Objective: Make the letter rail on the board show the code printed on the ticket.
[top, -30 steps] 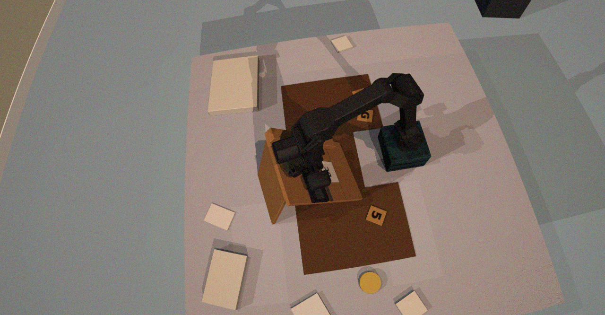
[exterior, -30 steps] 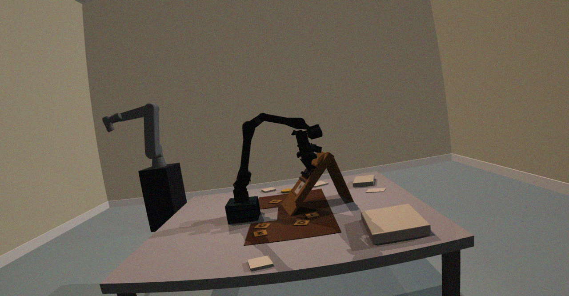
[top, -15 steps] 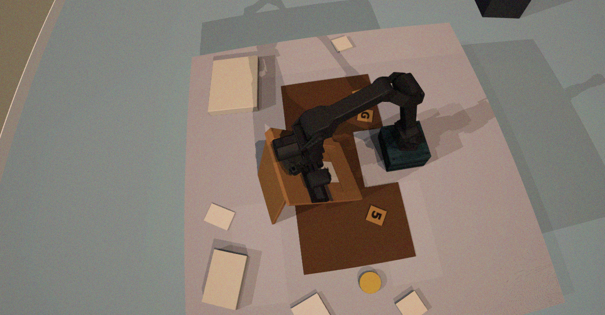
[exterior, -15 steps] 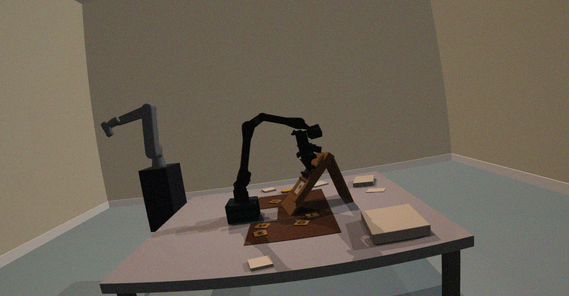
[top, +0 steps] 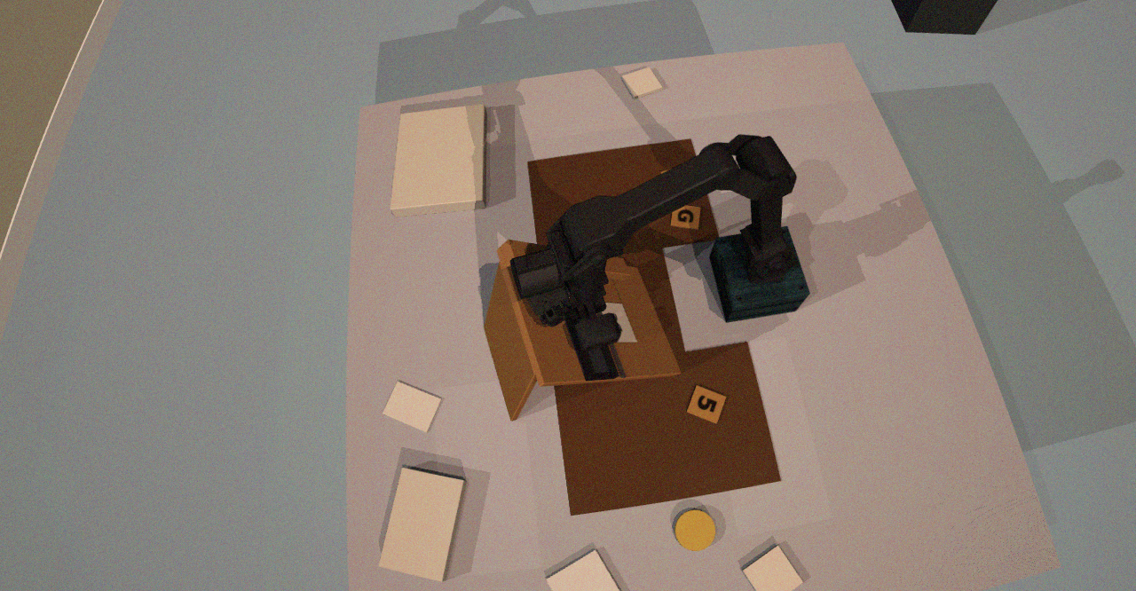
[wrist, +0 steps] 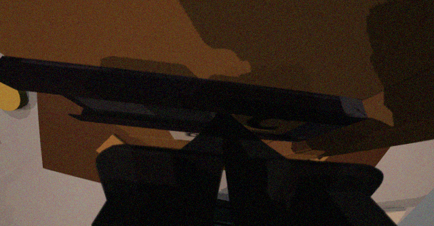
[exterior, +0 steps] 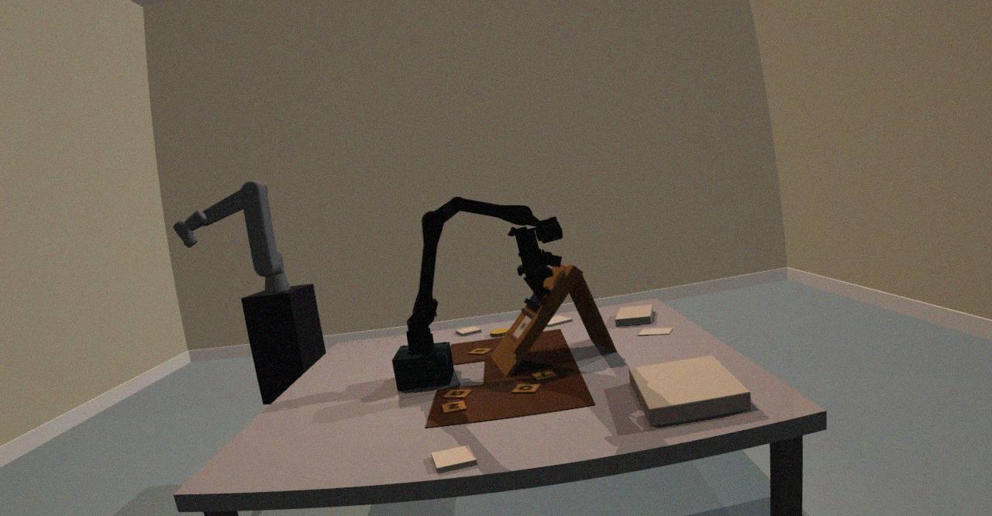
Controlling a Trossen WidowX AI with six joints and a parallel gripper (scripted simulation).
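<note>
The gripper (top: pixel 591 322) (exterior: pixel 535 295) (wrist: pixel 222 119) is clenched, with nothing seen between its fingertips, and is held over the dark rail (top: pixel 599 363) (exterior: pixel 533 303) (wrist: pixel 152 87) on the sloped face of the wooden board (top: pixel 549 353) (exterior: pixel 548 316) (wrist: pixel 102 22); whether the rail is touched cannot be told. A letter tile (wrist: pixel 271 122) is seen within the rail in the wrist view, its character partly hidden. Below the rail, the white ticket (top: pixel 624 323) (exterior: pixel 521 325) (wrist: pixel 181 135) is carried by the board, its code unreadable. In the top view, the tile marked 5 (top: pixel 706 404) (exterior: pixel 479 351) is laid flat on the brown mat (top: pixel 658 448) (exterior: pixel 499 410) (wrist: pixel 64 131) at the board's four o'clock, and the G tile (top: pixel 685 216) (exterior: pixel 456 393) between one and two o'clock. A yellow disc (top: pixel 695 530) (exterior: pixel 498 332) (wrist: pixel 8 98) is placed on the counter (top: pixel 881 349) (exterior: pixel 332 443) (wrist: pixel 20 185) at five o'clock, off the mat.
</note>
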